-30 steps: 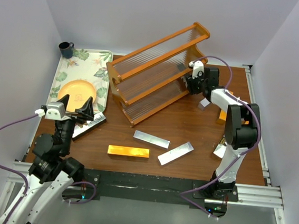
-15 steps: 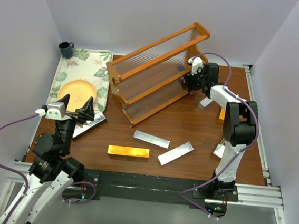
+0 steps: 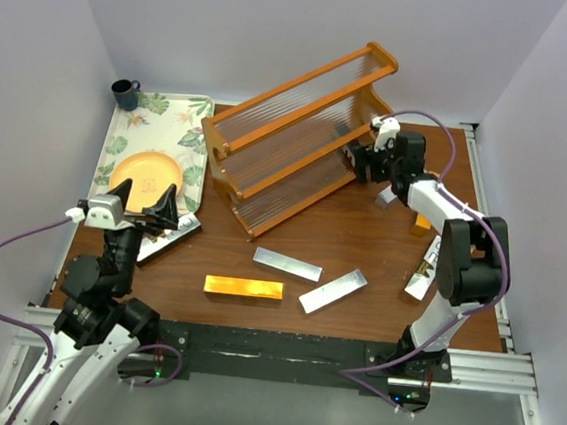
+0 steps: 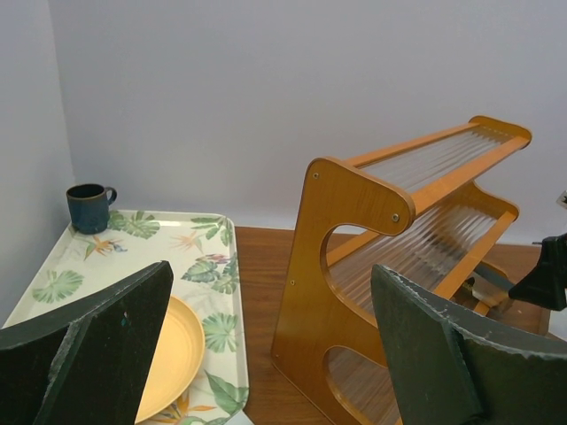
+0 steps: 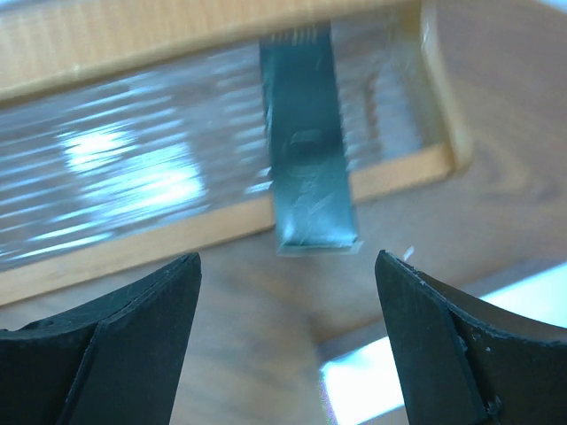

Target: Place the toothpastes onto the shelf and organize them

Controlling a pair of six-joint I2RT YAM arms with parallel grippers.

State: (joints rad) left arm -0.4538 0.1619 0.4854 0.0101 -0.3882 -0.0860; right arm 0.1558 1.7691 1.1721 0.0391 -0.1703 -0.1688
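Observation:
The orange-brown shelf [image 3: 291,138] stands slantwise at the back of the table. A dark grey toothpaste [image 5: 306,177] lies on one of its ribbed tiers, its end poking over the front rail [image 5: 133,239]. My right gripper [image 3: 357,161] [image 5: 285,266] is open just in front of that carton, not touching it. On the table lie an orange-gold toothpaste [image 3: 244,287], two silver toothpastes [image 3: 288,264] [image 3: 333,291], and more by the right arm [image 3: 422,268] [image 3: 421,224] [image 3: 389,195]. My left gripper [image 3: 133,208] [image 4: 270,270] hangs open and empty, facing the shelf's end panel [image 4: 345,230].
A floral tray [image 3: 162,120] at the back left carries a yellow plate [image 3: 146,174], with a dark mug [image 3: 124,92] at its far corner. A silver carton [image 3: 165,239] lies half under my left gripper by the tray's near edge.
My right gripper has opened and let go of the dark grey toothpaste on the shelf, then drawn back slightly to the right. The left arm has not moved.

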